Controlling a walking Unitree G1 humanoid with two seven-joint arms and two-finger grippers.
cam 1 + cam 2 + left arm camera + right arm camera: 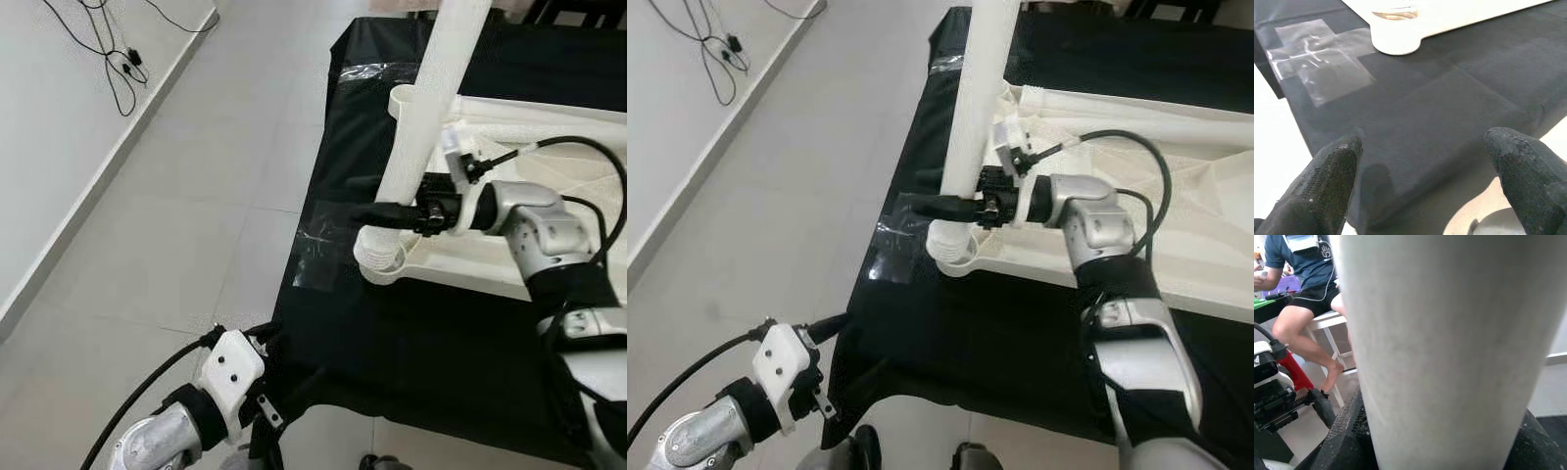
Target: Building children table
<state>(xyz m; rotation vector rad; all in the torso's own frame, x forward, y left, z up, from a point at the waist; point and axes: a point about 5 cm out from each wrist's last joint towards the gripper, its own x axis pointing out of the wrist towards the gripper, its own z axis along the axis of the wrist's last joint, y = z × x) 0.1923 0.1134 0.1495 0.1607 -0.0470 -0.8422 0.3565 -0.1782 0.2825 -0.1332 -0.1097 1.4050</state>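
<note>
White leg (436, 88) runs off the top edge; seated person's (1308, 279) head cropped

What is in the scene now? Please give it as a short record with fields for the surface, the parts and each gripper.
surface: black cloth with patches of clear tape
table top: white table top lying on the cloth, with a round socket at its near corner
leg: white table leg held over that socket
right gripper: right gripper closed around the leg low down, just above the socket
left gripper: left gripper open, low beside the cloth's near edge, holding nothing
person: seated person in the background
</note>
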